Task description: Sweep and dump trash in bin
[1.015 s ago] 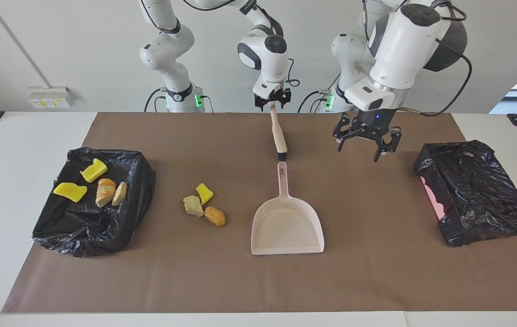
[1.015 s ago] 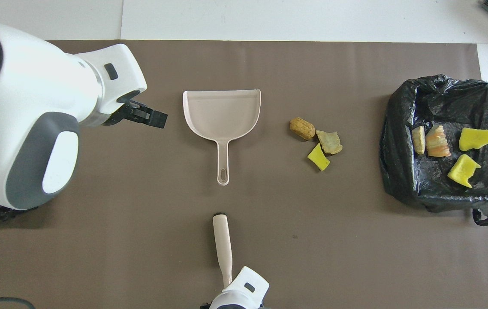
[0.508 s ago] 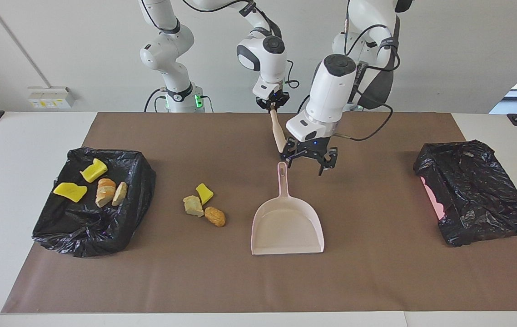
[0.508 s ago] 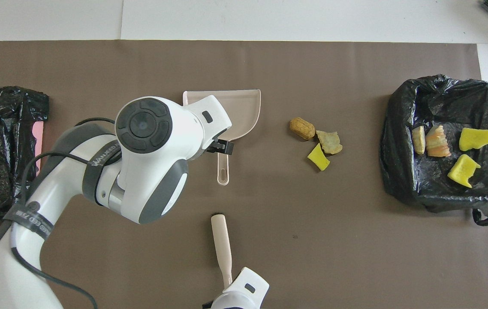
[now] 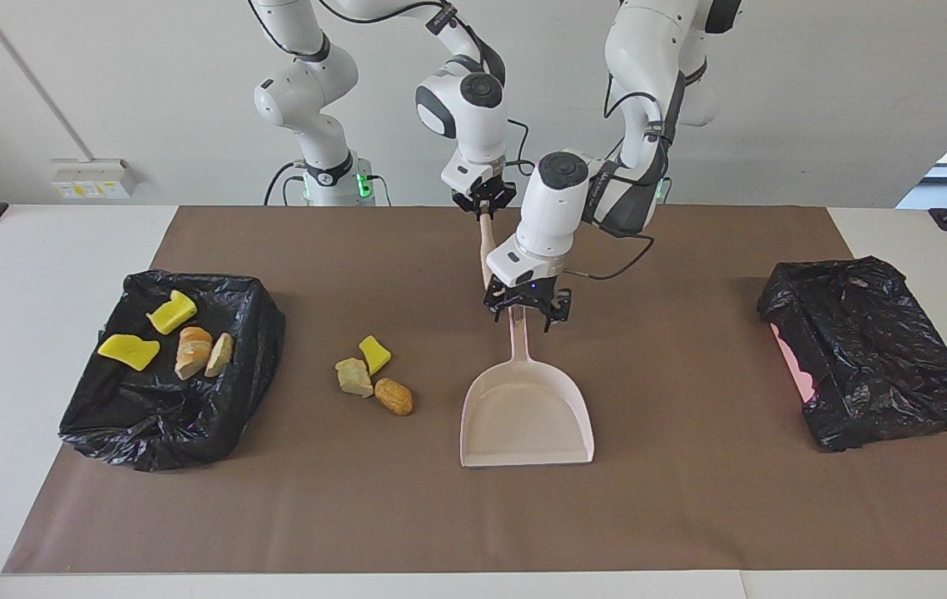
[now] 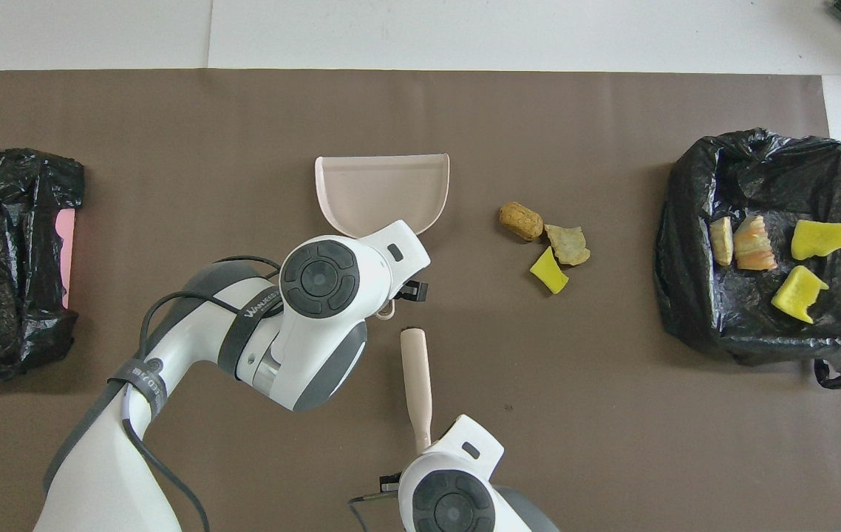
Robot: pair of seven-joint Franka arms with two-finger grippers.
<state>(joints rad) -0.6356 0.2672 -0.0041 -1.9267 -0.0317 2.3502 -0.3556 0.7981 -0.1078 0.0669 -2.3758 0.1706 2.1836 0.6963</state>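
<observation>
Facing view: the right gripper (image 5: 483,202) has its fingers clamped on the top of the hand brush (image 5: 486,249), which hangs tilted with its bristle end hidden by the left arm. The left gripper (image 5: 527,314) sits low over the end of the dustpan's (image 5: 527,416) handle, fingers spread to either side of it and not yet closed; whether they touch it cannot be told. Three loose pieces of trash (image 5: 374,378), a yellow chunk, a beige lump and an orange-brown lump, lie huddled on the brown mat toward the right arm's end of the desk (image 5: 41,249), just beside the pan. More scraps already rest in the open black-lined bin (image 5: 170,374) at that end. A second black bag (image 5: 873,358) lies at the left arm's end.

Overhead view: the left arm's wrist covers the pan handle, so only the scoop (image 6: 382,192) shows, its mouth facing away from the robots. The brush (image 6: 416,384) points from the right gripper toward the handle's end. The loose trash (image 6: 546,240) sits beside the scoop's side wall, not in front of its mouth.

To take the handle well, the left fingers should probably drop squarely astride it and close near its end, keeping the scoop flat. The pan then likely needs turning so its mouth faces the scraps.
</observation>
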